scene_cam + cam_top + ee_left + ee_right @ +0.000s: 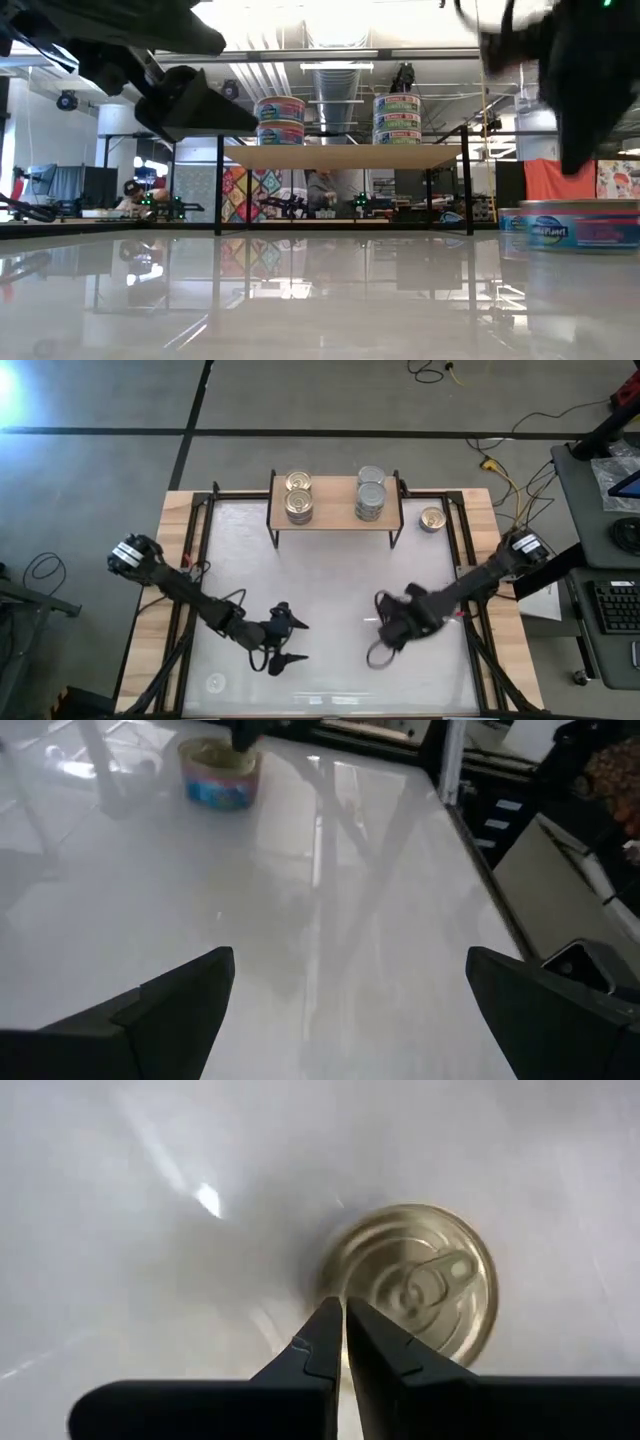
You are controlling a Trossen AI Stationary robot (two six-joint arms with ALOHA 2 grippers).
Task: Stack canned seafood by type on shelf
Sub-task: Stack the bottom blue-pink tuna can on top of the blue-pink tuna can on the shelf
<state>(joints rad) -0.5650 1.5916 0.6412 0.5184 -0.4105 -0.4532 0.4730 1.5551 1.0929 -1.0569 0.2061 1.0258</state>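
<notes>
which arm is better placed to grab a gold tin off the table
Right. A loose gold tin sits on the table under the right arm, and the right wrist view shows it just past the shut right gripper. The open left gripper is across the table.

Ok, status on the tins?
Left gripper open, moving. Right gripper shut above a gold tin, not holding it. Shelf has gold stack, silver stack. Nothing blocking.

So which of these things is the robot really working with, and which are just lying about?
Part of the job:
- shelf
- gold-lidded stack
- silver-lidded stack
- loose gold-lidded tin on the table beside the shelf
- left tool, open
- right tool, shut, above a gold-lidded tin

Just lying about:
- keyboard
- yellow cable on the floor
</notes>
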